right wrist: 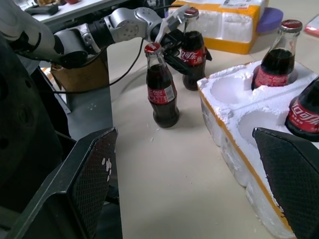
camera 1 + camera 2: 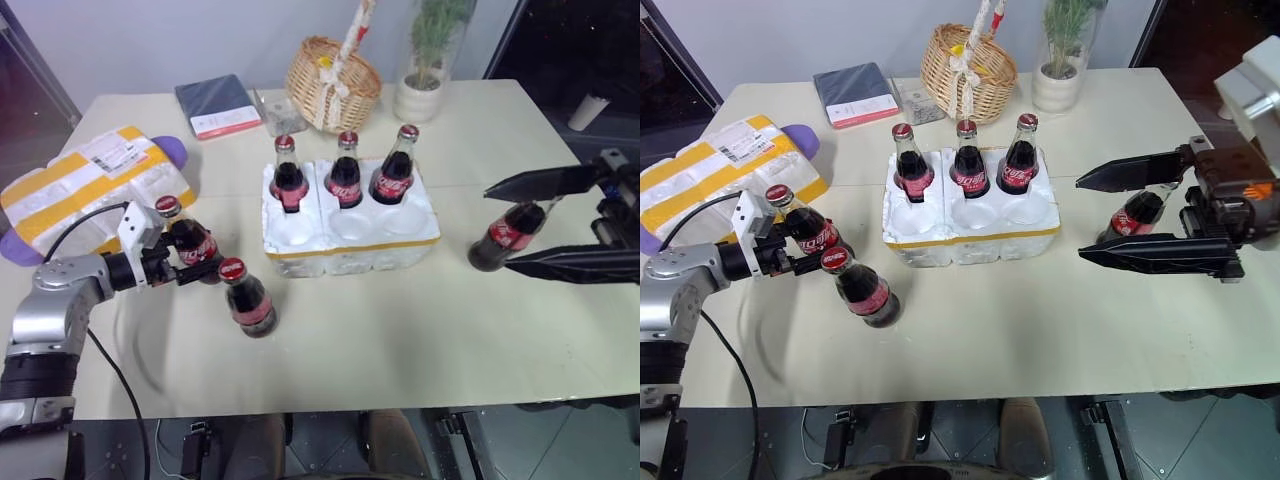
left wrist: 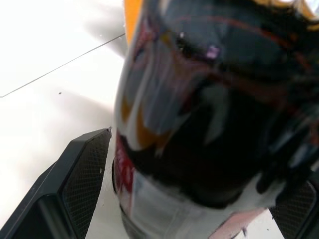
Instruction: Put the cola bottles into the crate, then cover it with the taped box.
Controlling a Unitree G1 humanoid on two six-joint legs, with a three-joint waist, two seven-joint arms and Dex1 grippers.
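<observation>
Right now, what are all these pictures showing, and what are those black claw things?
They are a robot's two hands, each with two black fingers. Two pictures look down from its head; the other two come from small cameras on its wrists. On the table sits a white foam crate with three cola bottles standing in its back holes. The left gripper has its fingers around a fourth bottle; I can't tell if it grips it yet. A fifth bottle stands next to it. The right gripper is wide open beside a sixth bottle. A yellow-taped box, a basket and a plant are farther back.
</observation>
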